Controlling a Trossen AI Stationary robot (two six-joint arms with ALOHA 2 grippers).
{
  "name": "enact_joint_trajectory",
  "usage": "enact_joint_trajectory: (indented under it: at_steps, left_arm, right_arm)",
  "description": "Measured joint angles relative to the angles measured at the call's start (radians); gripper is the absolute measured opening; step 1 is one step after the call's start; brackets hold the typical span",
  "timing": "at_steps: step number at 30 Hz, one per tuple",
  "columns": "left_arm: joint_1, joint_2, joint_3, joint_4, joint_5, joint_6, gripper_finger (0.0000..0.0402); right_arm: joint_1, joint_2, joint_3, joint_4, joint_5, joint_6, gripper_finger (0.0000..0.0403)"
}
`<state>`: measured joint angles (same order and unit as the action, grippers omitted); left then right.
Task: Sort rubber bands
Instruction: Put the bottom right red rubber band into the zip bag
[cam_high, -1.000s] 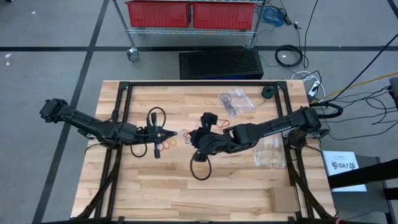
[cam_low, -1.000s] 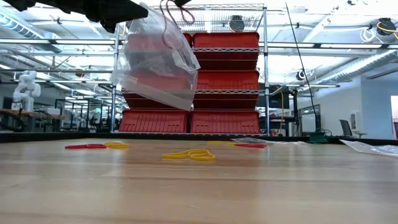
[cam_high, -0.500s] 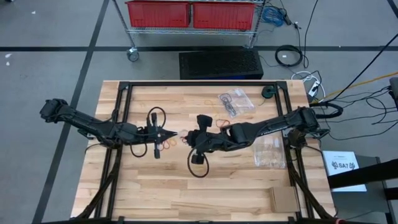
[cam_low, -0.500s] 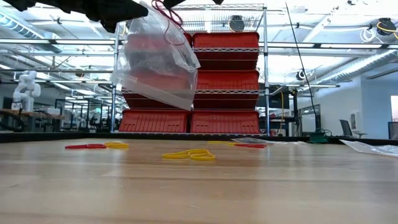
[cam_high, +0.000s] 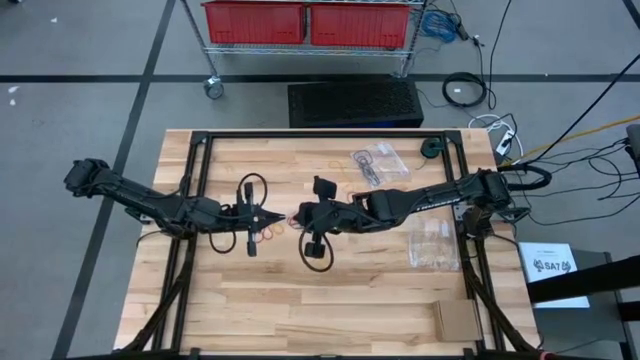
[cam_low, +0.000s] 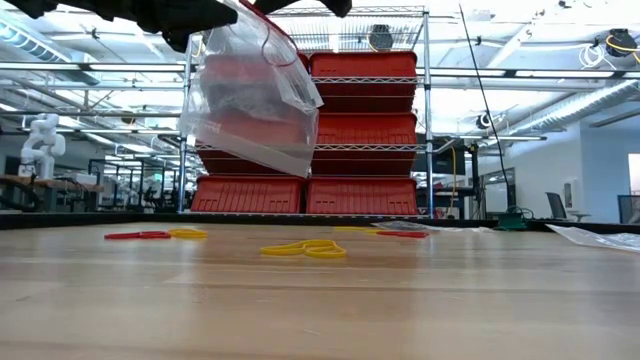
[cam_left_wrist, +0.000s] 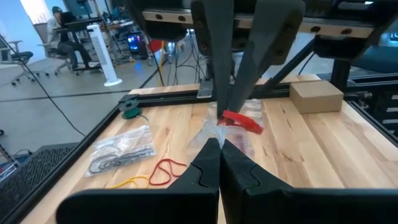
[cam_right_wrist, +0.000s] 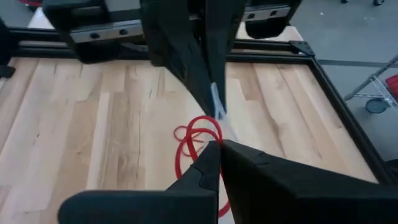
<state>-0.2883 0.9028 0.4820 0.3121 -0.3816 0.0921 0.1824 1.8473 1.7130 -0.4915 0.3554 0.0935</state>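
Moved toward the left end effector (cam_high: 283, 215) closed on a clear bag (cam_low: 250, 95), the right end effector (cam_high: 297, 217) pinches a thin red rubber band (cam_right_wrist: 198, 142) hanging down.

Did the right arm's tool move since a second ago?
Yes. The right tool slid leftward across the wooden table, closer to the left tool, which stayed put.

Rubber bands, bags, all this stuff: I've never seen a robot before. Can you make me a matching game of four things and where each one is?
Things:
1. hanging clear bag
2. red rubber band
3. yellow rubber bands
4. cardboard box

Places:
A. lying loose on the table
B. pinched in the shut right hand
C. at a table corner
D. pinched in the shut left hand

Pairs: 1-D, 2-B, 3-A, 4-C
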Motion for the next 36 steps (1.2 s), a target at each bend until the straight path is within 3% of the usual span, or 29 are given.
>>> enact_joint_trajectory:
  at_steps: [15,20,24,32,36]
  left_arm:
    - [0.000,0.000,0.000,0.011,0.016,0.000,0.0000]
    - [0.000,0.000,0.000,0.011,0.043,0.000,0.0000]
    - [0.000,0.000,0.000,0.012,0.045,0.000,0.0000]
    - [0.000,0.000,0.000,0.012,0.048,0.000,0.0000]
    - [0.000,0.000,0.000,0.012,0.047,0.000,0.0000]
  right_arm:
    - [-0.054,0.006,0.001,-0.084,-0.053,0.075,0.0000]
    - [-0.073,0.006,0.001,-0.080,-0.151,0.073,0.0006]
    - [-0.066,0.006,0.001,-0.052,-0.156,0.029,0.0044]
    - [-0.053,0.006,0.001,-0.028,-0.206,0.027,0.0157]
    - [-0.054,0.005,0.001,-0.037,-0.205,0.026,0.0181]
